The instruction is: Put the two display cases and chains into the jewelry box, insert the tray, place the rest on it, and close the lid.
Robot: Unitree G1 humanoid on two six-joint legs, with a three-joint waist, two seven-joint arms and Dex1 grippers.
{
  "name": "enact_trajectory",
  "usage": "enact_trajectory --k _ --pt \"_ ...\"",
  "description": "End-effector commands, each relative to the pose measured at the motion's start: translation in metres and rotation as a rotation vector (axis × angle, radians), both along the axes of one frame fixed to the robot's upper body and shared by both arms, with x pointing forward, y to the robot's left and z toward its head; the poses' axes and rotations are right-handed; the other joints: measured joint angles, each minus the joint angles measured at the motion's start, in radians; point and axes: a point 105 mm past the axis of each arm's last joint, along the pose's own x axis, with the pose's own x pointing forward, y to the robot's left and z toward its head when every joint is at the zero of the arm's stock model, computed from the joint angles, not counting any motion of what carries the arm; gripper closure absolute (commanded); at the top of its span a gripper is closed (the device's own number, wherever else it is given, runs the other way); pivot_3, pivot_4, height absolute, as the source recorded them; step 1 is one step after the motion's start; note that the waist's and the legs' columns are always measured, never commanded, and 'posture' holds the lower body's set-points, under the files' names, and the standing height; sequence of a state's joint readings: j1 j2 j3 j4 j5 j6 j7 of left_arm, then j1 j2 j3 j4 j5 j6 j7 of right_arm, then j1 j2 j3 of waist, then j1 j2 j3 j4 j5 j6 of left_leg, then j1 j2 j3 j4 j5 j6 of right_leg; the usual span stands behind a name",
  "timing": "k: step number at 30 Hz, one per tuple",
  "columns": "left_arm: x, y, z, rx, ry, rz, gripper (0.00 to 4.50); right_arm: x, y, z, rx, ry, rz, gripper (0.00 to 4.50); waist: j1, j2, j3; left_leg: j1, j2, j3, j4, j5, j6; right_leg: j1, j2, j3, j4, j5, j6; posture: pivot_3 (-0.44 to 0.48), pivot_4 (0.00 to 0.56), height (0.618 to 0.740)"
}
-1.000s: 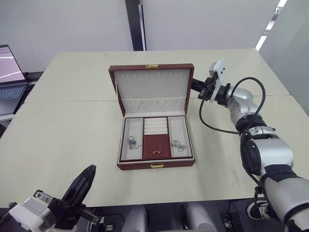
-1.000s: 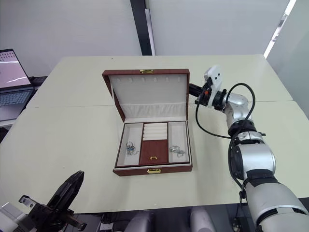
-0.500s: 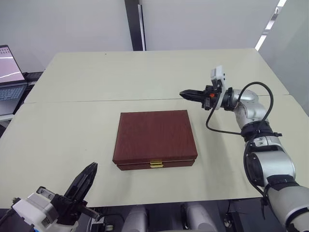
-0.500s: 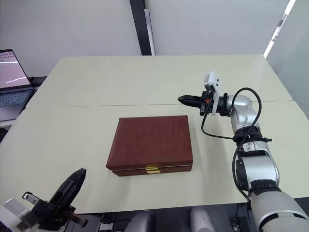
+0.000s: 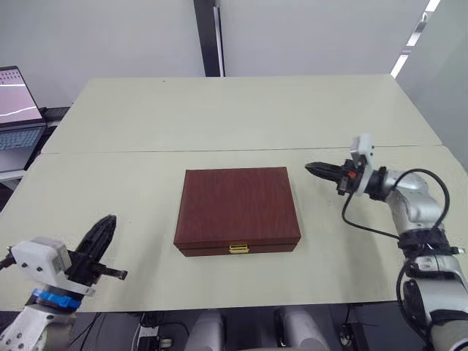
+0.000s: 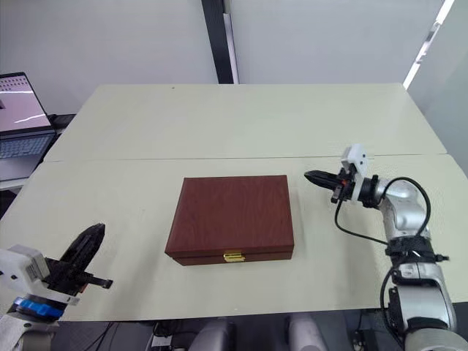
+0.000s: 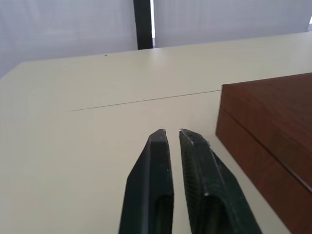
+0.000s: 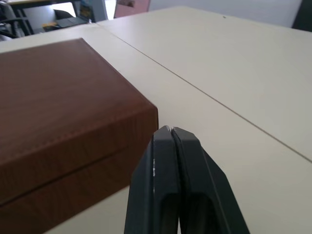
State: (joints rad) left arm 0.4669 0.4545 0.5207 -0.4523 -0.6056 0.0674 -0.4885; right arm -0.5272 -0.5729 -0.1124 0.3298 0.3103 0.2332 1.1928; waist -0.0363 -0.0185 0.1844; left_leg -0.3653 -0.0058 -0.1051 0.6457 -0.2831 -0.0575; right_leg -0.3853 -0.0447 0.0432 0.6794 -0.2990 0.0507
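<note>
Jewelry box [image 5: 238, 208] sits at the middle of the table [image 5: 219, 117], lid [image 6: 232, 210] fully down, gold front clasp [image 5: 238, 248] facing the robot. Its long axis runs left to right across the table. No display cases, chains or tray are visible outside it.

Right gripper [image 5: 313, 169] hovers just beside the box's right rear corner, pointing toward it, fingers pressed together and empty. Left gripper [image 5: 102, 232] is low at the near table edge, well apart from the box's left side, fingers nearly closed with a thin gap between them, empty.

Judgement: the closing step appears complete. The right arm is nearer; the box lies to its left, should any pressing of the lid be needed.
</note>
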Motion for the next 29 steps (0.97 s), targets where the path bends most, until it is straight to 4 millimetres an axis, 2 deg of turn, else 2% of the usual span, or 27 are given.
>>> enact_trajectory --k 1,5,10,12,18,24,29 --pt "0.015 0.015 0.002 0.027 0.011 -0.004 3.01 -0.017 -0.017 0.001 -0.012 -0.003 -0.046 3.41 0.003 0.000 0.000 0.000 0.000 0.000 0.000 0.000 0.000 0.000 0.000 0.000 0.000 0.000 0.000 0.000 0.150 0.740" --pt "0.037 0.025 -0.009 0.002 0.093 -0.074 1.74 -0.032 -0.039 -0.013 -0.033 0.032 -0.128 2.30 0.002 0.000 0.000 0.001 0.000 0.000 0.000 0.000 0.000 0.001 0.000 0.000 0.000 0.000 0.000 0.000 0.150 0.740" --pt "0.057 0.031 -0.026 0.007 0.173 -0.158 0.16 -0.037 -0.069 -0.015 0.005 0.038 -0.263 0.83 -0.003 0.000 0.000 0.001 0.000 0.000 0.000 0.000 0.000 0.000 0.001 0.000 0.000 0.000 0.000 0.000 0.150 0.740" --pt "0.061 0.034 -0.025 0.010 0.182 -0.166 0.00 -0.039 -0.081 -0.018 0.009 0.047 -0.309 0.12 -0.003 0.000 0.000 0.001 0.000 0.000 0.000 0.000 0.000 0.000 0.001 0.000 0.000 0.000 0.000 0.000 0.150 0.740" --pt "0.064 0.043 -0.021 0.046 0.206 -0.173 0.00 -0.041 -0.093 -0.018 -0.010 0.046 -0.343 0.05 -0.004 0.000 0.000 0.001 0.001 0.000 0.000 0.000 0.000 0.000 0.001 0.000 0.001 0.000 0.000 0.000 0.150 0.740" --pt "0.064 0.049 -0.011 0.071 0.204 -0.158 0.00 -0.040 -0.094 -0.013 -0.018 0.037 -0.342 0.05 -0.003 0.000 0.000 0.001 0.000 0.000 0.000 0.000 0.000 0.000 0.000 0.000 0.000 0.000 0.000 0.000 0.150 0.740" --pt "0.062 0.050 -0.012 0.079 0.232 -0.157 0.00 -0.040 -0.092 -0.013 -0.018 0.035 -0.340 0.05 -0.003 0.000 0.000 0.001 0.000 0.000 0.000 0.000 0.000 0.000 0.000 0.000 0.000 0.000 0.000 0.000 0.150 0.740"
